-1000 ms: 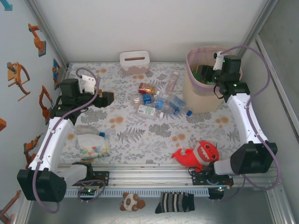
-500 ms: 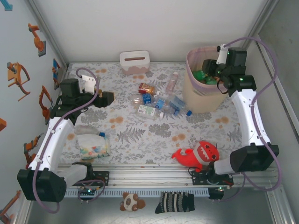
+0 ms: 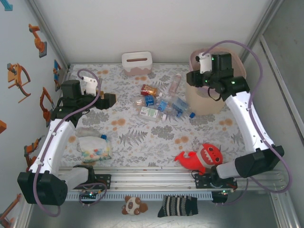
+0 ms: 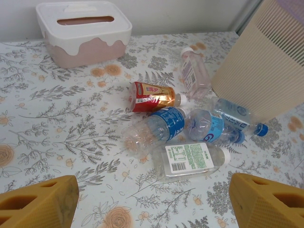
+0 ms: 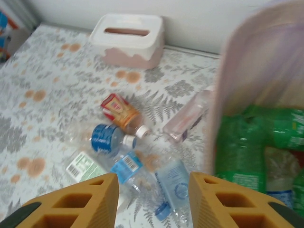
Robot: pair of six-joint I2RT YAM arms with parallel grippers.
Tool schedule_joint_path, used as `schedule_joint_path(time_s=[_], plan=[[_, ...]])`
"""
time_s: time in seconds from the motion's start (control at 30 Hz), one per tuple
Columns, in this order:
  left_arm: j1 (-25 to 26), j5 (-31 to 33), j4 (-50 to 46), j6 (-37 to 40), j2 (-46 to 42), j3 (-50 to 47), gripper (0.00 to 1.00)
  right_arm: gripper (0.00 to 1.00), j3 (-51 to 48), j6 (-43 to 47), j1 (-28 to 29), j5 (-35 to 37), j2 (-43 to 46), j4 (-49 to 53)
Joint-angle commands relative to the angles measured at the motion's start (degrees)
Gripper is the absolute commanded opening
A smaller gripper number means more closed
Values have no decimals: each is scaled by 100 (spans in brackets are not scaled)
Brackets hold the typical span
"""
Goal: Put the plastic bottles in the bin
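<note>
Bottles to move: we count six plastic bottles (image 3: 161, 103) lying on their sides in a loose cluster on the floral surface (image 3: 142, 137), just left of the bin (image 3: 209, 97). Several of them touch.
Bottles already in: green bottles (image 5: 247, 147) and a few others lie inside the bin, below its pink liner.
Closest to the bin: a blue-capped bottle (image 4: 239, 118) lies at the foot of the bin wall. We cannot tell whether it touches.
Right pincer (image 5: 153, 194): over the bin's left rim, looking down at the cluster. The jaws are a moderate gap apart with nothing between them.
Left pincer (image 4: 152, 206): wide and empty, high over the surface, well left of the cluster.
Risk, rolling: round bottles on their sides may roll off if a finger lands off-centre.
Risk, double pick: the copper-brown bottle (image 4: 153, 96) and the crumpled blue-labelled bottle (image 4: 156, 128) are close together. A wide grasp could catch both and drop one.
Risk, squashing: thin clear walls may buckle and spring out of the jaws.
Risk, bin: a low reach for the blue-capped bottle could snag the liner or shove the tall bin.
Risk, arms: both pincers face one cluster, so we would send only one at a time.
Risk, wrong item: the white slotted box (image 4: 83, 28), red plush shark (image 3: 202, 159) and bag of pastel bits (image 3: 95, 148) lie apart from the cluster, so a mix-up seems unlikely.
</note>
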State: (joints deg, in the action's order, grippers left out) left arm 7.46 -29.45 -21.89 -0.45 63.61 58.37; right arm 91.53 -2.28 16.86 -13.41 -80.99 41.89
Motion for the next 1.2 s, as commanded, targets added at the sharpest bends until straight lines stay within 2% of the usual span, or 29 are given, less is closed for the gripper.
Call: schedule_joint_path(time_s=[0.0, 0.2, 0.53, 0.8, 0.93, 1.17], plan=[[-11, -96, -26, 45, 2, -10, 82, 43, 137, 773, 401, 234, -88, 357], [-17, -174, 13, 5, 21, -10, 82, 44, 99, 1534, 1007, 464, -486, 592], [-17, -184, 60, -32, 8, -62, 82, 46, -148, 2090, 1857, 653, -1283, 426], [-17, -81, 129, 4, 113, -108, 82, 48, -239, 2250, 2186, 677, -1860, 12], [-25, 105, 556, 27, 179, -332, 82, 49, -274, 2224, 2325, 706, -2195, -273], [-35, -54, 789, 68, 447, -369, 81, 52, -196, 2239, 2531, 828, -2926, -339]])
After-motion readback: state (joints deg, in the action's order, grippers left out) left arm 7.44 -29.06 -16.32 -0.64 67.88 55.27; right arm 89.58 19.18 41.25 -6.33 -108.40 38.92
